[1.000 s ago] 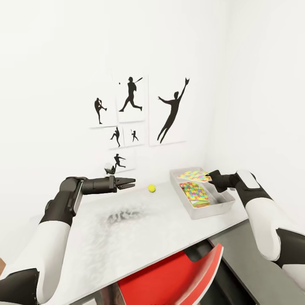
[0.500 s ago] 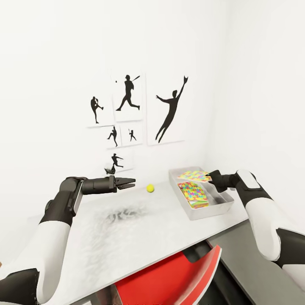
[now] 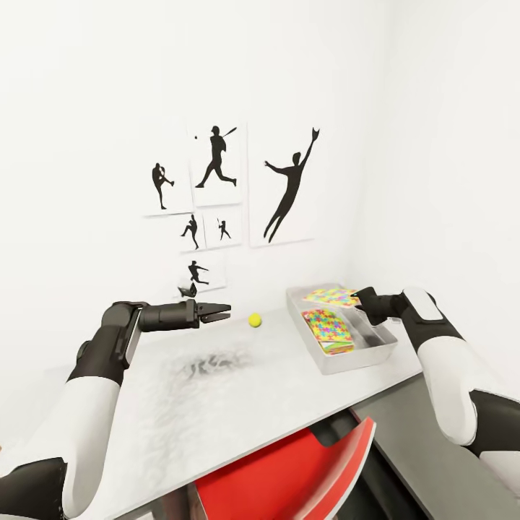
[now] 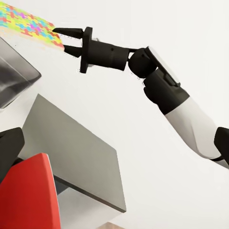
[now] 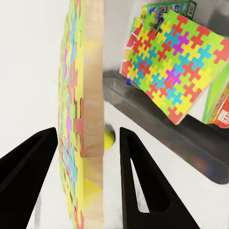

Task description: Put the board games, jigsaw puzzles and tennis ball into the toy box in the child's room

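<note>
At the left of the head view, the left end effector hovered above the worktop, holding nothing, its fingers spread wide open with a broad gap at the tips. Just right of those tips, the tennis ball lay on the worktop, apart from them and short of the toy box.

Further right, the toy box sat near the worktop's right edge, close to the room's corner. It already held one jigsaw puzzle lying tilted over board games, whose printed edges appeared in the right wrist view. The right end effector held the second jigsaw puzzle by its edge, above the far end of the box. In the right wrist view this panel stood between the two fingers; contact at the pads could not be confirmed.

Risks, as judged: an edge grip on a thin panel may slip or pivot. Released too far back, the panel could catch the far rim and tip out toward the wall. The ball may roll if nudged by the left fingers.

Clearance: open worktop lay left of the box. The wall stood close behind it, and a lower dark cabinet top adjoined at the right. A red chair sat under the near edge.
</note>
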You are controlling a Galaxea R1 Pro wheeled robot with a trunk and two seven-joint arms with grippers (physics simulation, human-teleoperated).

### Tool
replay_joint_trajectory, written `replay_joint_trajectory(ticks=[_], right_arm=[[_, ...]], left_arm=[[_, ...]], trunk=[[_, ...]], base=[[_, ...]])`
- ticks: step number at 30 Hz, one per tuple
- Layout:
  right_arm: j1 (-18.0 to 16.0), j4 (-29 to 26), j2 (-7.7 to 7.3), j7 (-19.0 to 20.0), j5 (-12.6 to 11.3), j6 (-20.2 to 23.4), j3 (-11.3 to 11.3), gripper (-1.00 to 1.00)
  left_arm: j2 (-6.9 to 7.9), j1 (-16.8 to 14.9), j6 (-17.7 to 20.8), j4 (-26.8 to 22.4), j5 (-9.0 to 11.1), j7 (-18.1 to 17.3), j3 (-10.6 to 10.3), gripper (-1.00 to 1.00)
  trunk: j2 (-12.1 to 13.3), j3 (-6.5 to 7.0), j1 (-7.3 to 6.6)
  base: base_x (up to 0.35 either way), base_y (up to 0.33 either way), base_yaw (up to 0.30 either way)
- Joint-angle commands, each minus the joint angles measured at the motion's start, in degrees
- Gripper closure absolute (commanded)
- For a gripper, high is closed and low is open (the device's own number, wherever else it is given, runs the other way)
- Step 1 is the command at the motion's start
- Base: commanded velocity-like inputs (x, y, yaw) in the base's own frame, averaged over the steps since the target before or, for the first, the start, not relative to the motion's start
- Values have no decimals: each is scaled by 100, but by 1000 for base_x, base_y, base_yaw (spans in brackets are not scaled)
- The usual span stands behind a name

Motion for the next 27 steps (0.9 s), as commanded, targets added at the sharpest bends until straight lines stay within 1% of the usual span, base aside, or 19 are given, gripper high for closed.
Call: replay_joint_trajectory(ticks=[1,2,4,7,10,18,21,23,27], right_arm=[[-2,-54,7,-59,-38,-14,-4,100],[1,-136,18,-71,-28,-105,15,100],[10,-261,36,-101,-9,-443,72,100],[14,-303,47,-114,-7,-690,103,100],[15,-314,61,-123,-1,-796,116,100],[15,-315,88,-132,8,-841,121,100],[14,-313,201,-141,10,-840,182,100],[10,-308,292,-205,10,-841,273,100],[7,-306,354,-377,11,-847,372,100]], left_arm=[[-3,-6,58,-5,-61,-51,11,-100],[-3,-3,58,-5,-61,-51,11,-100],[-6,-4,58,-5,-62,-51,11,-100],[-4,-6,58,-5,-61,-51,11,-100],[-6,-4,58,-5,-62,-51,11,-100],[-11,-3,58,-5,-64,-51,11,-100],[-11,-4,58,-5,-69,-51,11,-100],[-11,-5,58,-5,-70,-51,11,-100],[-11,-4,58,-5,-69,-51,11,-100]], trunk=[[-14,-15,4],[-14,-15,4],[-14,-15,4],[-14,-15,4],[-14,-15,4],[-14,-15,4],[-14,-15,4],[-14,-15,4],[-14,-15,4]], base=[[0,-1,0],[0,0,0],[0,0,0],[0,0,0],[0,0,0],[0,0,0],[0,0,0],[0,0,0],[0,0,0]])
